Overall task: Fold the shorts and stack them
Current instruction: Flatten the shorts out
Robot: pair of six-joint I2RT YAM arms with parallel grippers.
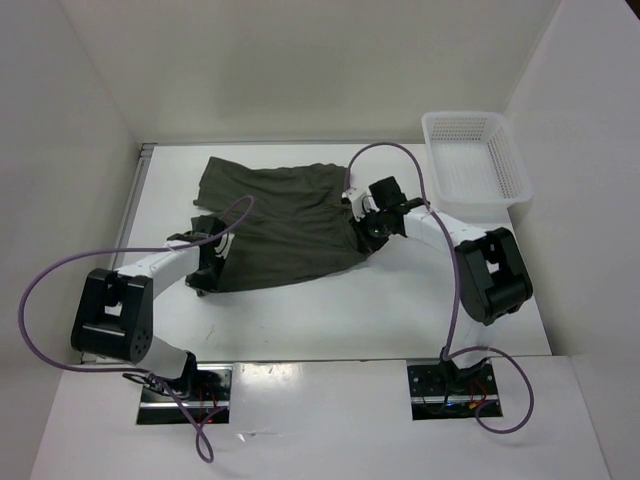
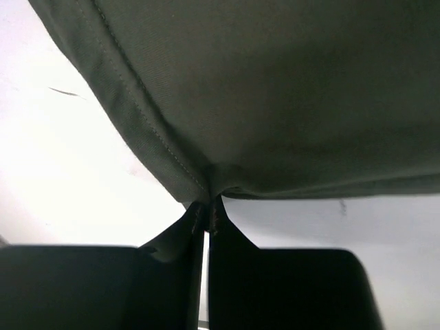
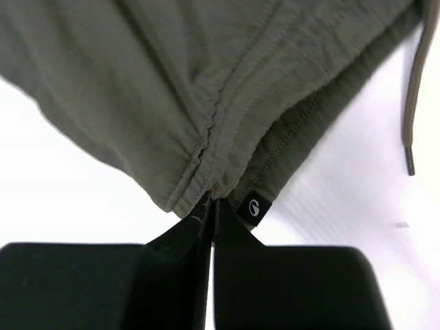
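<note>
Shorts point(image 1: 280, 225), dark olive-green soft fabric, lie on white worktop point(image 1: 330, 310); left claw point(image 2: 206, 210) pinches leg hem, right claw point(image 3: 210, 203) pinches waistband.

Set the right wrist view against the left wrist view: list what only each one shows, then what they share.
Only the right wrist: the shorts' gathered waistband, a small black label and the drawstring, its tipped end lying on the table. Only the left wrist: a flat stitched hem with no gathers. Both: olive fabric pinched at its edge by a shut gripper, the right gripper in one and the left gripper in the other, above the white surface.
</note>
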